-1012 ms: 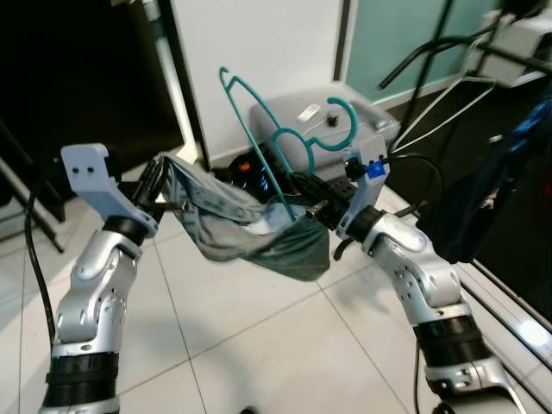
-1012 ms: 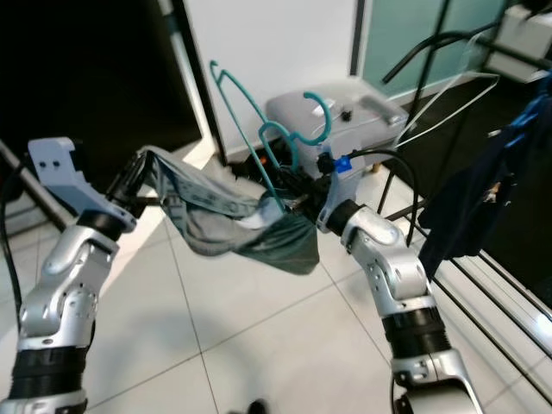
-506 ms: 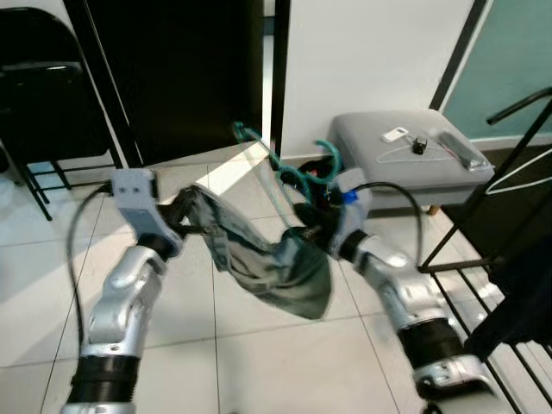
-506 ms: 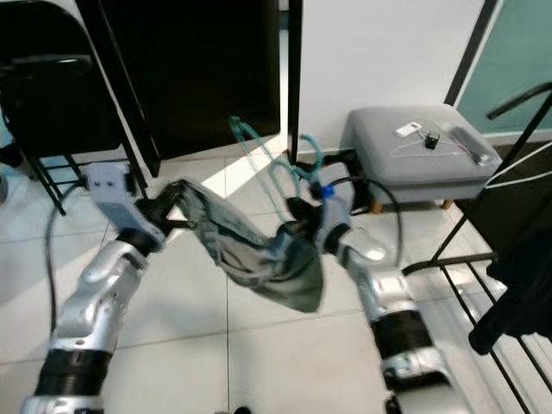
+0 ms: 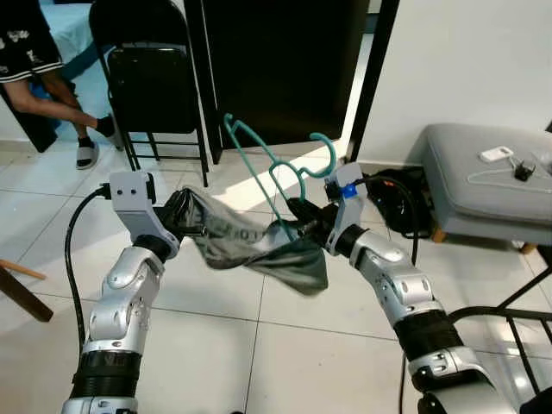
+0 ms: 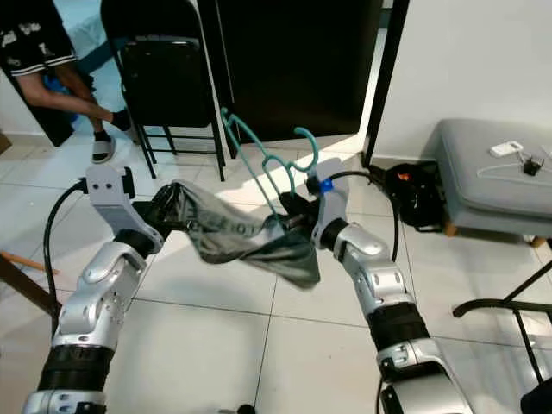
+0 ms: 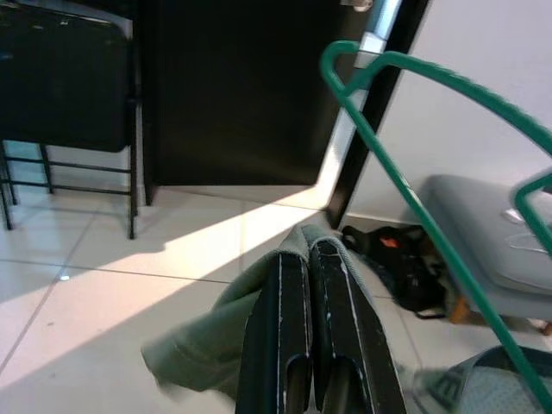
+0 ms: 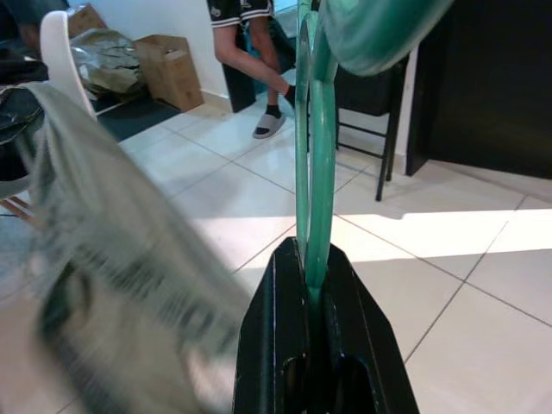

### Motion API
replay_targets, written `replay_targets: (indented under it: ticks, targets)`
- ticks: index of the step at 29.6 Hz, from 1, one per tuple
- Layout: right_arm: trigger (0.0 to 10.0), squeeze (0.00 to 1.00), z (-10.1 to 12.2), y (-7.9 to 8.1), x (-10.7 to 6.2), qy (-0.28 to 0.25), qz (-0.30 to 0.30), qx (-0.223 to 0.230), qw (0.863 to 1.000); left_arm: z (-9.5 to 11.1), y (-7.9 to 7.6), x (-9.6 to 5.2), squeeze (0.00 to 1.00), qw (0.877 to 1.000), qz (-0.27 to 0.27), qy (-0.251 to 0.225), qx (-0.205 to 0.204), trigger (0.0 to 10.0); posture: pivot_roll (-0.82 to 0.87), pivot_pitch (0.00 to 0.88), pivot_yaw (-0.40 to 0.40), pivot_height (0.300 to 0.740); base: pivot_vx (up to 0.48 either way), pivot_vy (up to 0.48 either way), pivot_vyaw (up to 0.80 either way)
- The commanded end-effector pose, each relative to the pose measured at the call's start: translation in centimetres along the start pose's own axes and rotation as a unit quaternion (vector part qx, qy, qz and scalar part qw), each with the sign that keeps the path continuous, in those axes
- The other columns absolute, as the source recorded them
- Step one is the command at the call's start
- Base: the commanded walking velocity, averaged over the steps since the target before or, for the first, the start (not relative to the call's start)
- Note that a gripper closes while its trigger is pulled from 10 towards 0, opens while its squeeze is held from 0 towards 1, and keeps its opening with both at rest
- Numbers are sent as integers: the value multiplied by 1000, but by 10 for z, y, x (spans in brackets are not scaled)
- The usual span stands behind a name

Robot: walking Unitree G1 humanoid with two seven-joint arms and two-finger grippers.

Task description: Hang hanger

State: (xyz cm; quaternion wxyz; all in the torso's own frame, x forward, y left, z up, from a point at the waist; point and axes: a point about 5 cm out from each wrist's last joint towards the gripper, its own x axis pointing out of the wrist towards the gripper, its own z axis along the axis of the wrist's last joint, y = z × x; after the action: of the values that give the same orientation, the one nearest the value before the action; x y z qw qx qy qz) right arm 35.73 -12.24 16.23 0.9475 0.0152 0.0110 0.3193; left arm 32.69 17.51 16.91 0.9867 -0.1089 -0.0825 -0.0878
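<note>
A teal hanger [image 5: 274, 169] rises upright from the right pincer [image 5: 299, 220], clenched on its lower wire; the left pincer [image 5: 175, 221] grips the grey garment [image 5: 250, 243] slung between them.

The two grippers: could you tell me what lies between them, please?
In the left eye view, a grey-green garment sags between the left gripper and the right gripper, with the teal hanger rising from the right one.
</note>
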Motion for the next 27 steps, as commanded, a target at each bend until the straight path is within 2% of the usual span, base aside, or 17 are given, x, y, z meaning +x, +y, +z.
replay_targets:
  ticks: [1, 3, 8, 27]
  targets:
    - [10000, 0, 0, 1, 1, -7, 2, -2, 1000, 0, 1, 0, 0, 1000, -2, -1, 7, 10000, -44, 98, -16, 740, 296, 0, 0]
    - [10000, 0, 1, 2, 1, -14, 7, -8, 1000, 0, -1, 0, 0, 1000, -7, -5, 14, 10000, -41, 100, -15, 740, 384, 0, 0]
    - [10000, 0, 1, 4, 2, -15, 12, -22, 1000, 1, -3, 1, 0, 1000, -10, -8, 20, 10000, -41, 102, -13, 740, 397, 0, 761]
    - [10000, 0, 2, 6, 4, -23, 25, -26, 999, 2, -3, 2, 0, 999, -15, -15, 27, 10000, -33, 106, -8, 740, 417, 0, 781]
